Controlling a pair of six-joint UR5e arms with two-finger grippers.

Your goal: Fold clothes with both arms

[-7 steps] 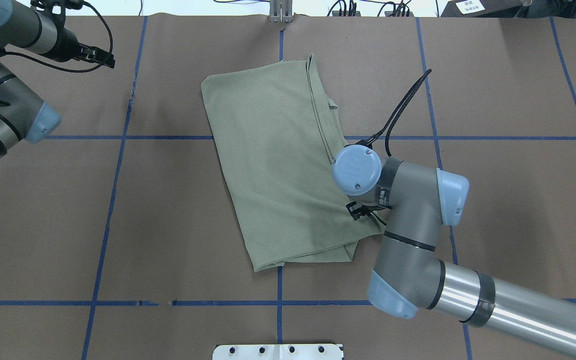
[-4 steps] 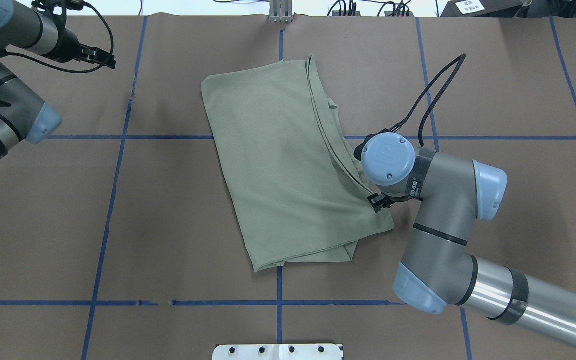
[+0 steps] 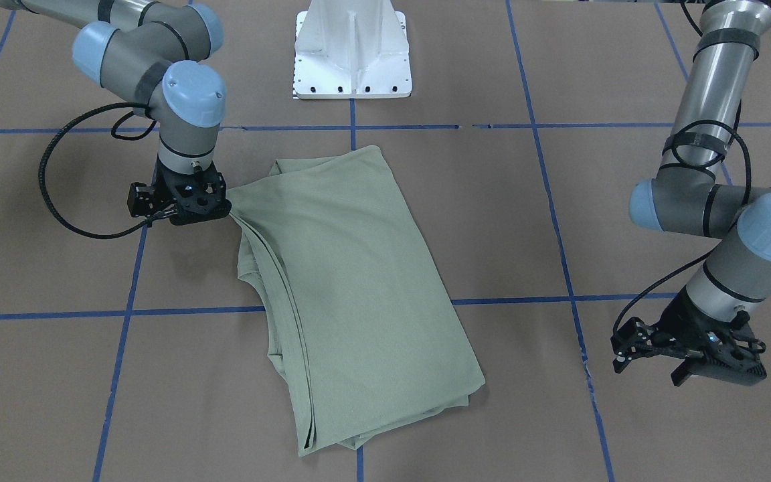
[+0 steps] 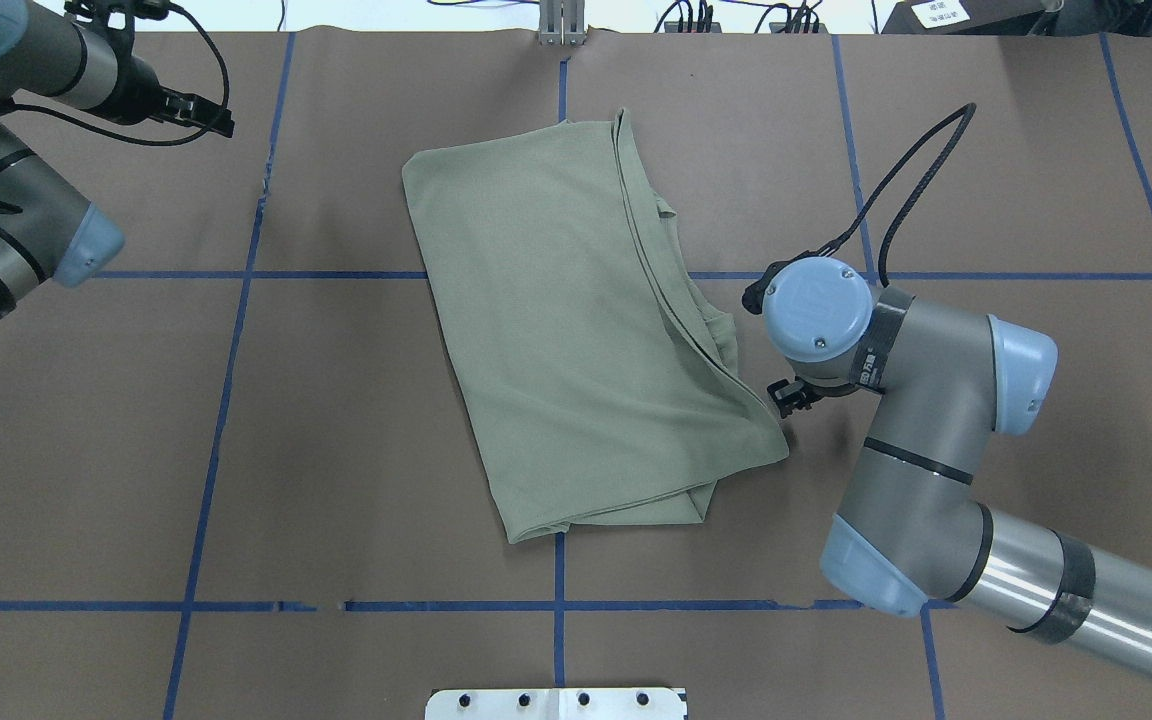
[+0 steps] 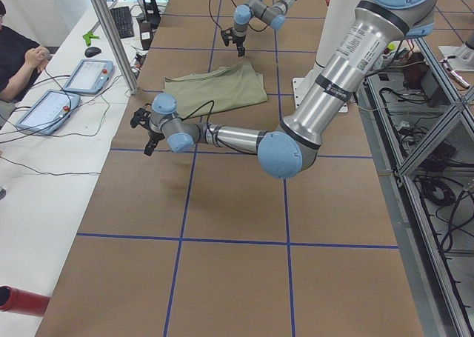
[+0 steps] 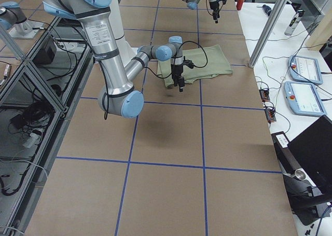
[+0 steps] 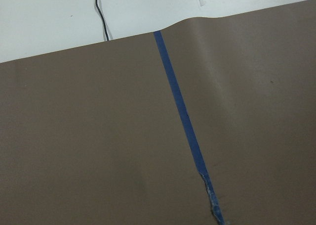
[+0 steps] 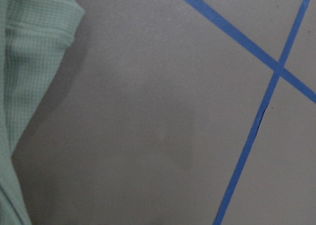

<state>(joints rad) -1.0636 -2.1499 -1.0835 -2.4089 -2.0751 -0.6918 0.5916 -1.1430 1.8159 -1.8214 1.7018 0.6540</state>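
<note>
The clothes are one sage-green shirt, folded into a long rectangle and lying flat mid-table. Its stacked edges face my right arm. My right gripper points down just off the shirt's near right corner. It looks open and holds no cloth. In the overhead view its fingers show just beside the wrist. The right wrist view shows only a shirt edge and bare table. My left gripper hovers open over bare table near the far left corner, well away from the shirt.
The white base pedestal stands at the robot's side of the table. Blue tape lines grid the brown surface. A side bench with control tablets and a seated person lies beyond the far edge.
My right arm has slid to the right, off the shirt, uncovering its right edge and near corner. The shirt lies still. The left arm has not moved.
</note>
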